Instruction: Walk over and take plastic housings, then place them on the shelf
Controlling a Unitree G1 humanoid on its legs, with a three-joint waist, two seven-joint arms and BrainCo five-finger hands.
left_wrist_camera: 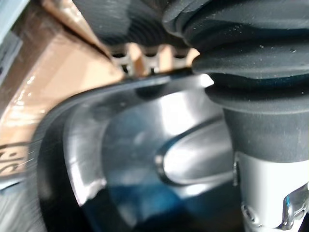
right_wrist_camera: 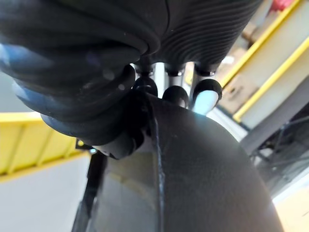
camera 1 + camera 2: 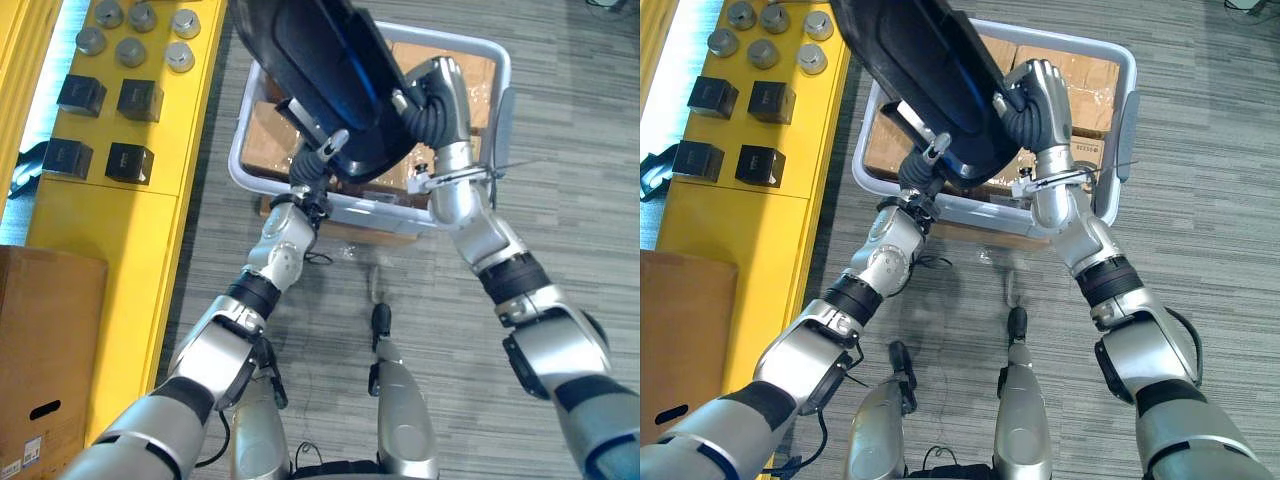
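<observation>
A large black plastic housing (image 3: 320, 70) hangs tilted between both hands, above a white bin (image 3: 238, 150). My right hand (image 3: 440, 100) grips its right edge; in the right wrist view its dark fingertips (image 2: 207, 89) curl over the housing's rim (image 2: 193, 169). My left hand (image 3: 322, 150) holds it from below on the near left side. In the left wrist view that hand's open fingers (image 1: 126, 60) reach behind the glossy housing's edge (image 1: 145, 169). The bin's floor shows brown cardboard (image 3: 1080, 70) wrapped in clear film.
A yellow shelf (image 3: 120, 220) runs along the left, carrying black cubes (image 3: 140, 100) and several silver cylinders (image 3: 130, 50). A brown cardboard box (image 3: 45, 340) stands at the lower left. Grey striped floor (image 3: 580, 180) spreads to the right of the bin.
</observation>
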